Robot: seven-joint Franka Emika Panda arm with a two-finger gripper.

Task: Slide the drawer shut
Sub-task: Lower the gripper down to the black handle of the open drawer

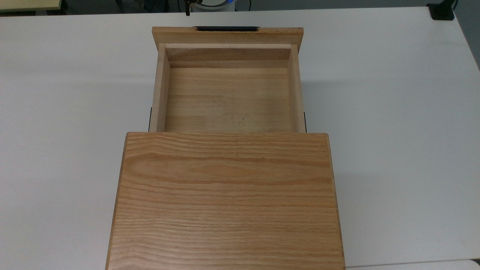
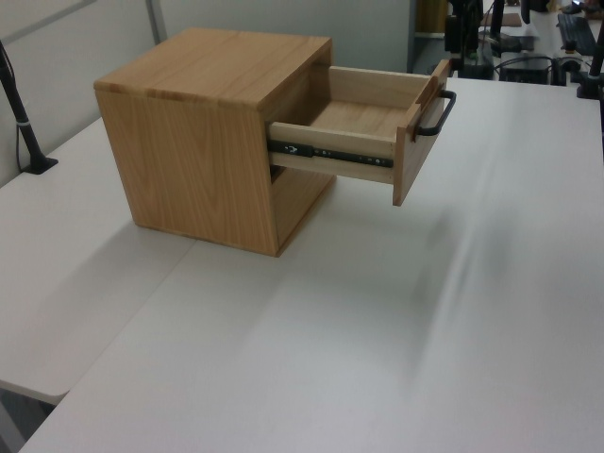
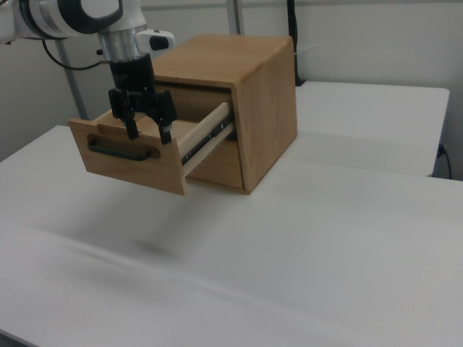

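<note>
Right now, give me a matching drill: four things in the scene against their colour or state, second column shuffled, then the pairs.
Column one:
1. drawer
2. handle
3. gripper
4. table

Column two:
A. white, with the cabinet standing on it
B. open, fingers pointing down in front of the drawer front in the right view
C. pulled out, nothing inside
D. black bar on the wooden front panel

Pairs: 1-C, 2-D, 3-B, 4-A
</note>
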